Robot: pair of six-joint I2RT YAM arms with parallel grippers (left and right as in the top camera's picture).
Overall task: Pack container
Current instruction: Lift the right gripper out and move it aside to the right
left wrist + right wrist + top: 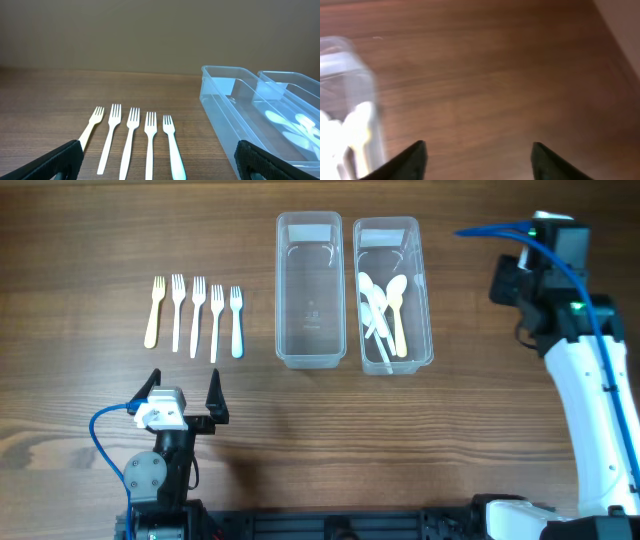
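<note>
Overhead: left gripper (183, 392) wide open, empty, short of forks (197, 315); right gripper (477, 150) open, empty. Best: pinch one fork mid-handle, lay in empty container (308, 362).

forks (196, 314) lie left of two containers (309, 290); spoons (382, 308) inside one.

Bare table (80, 240) lies between the left tool (183, 392), its fingers spread wide, and the five forks (195, 315), so nothing stands in that path. The forks lie close side by side with only thin gaps between them. To their right, past a strip of free table, the empty bin (309, 300) and the spoon bin (420, 270) stand just beside each other. Their walls bar a low sideways pass, but both tops are open. The right tool (479, 162), also spread wide, hangs over bare wood right of the spoon bin.
</note>
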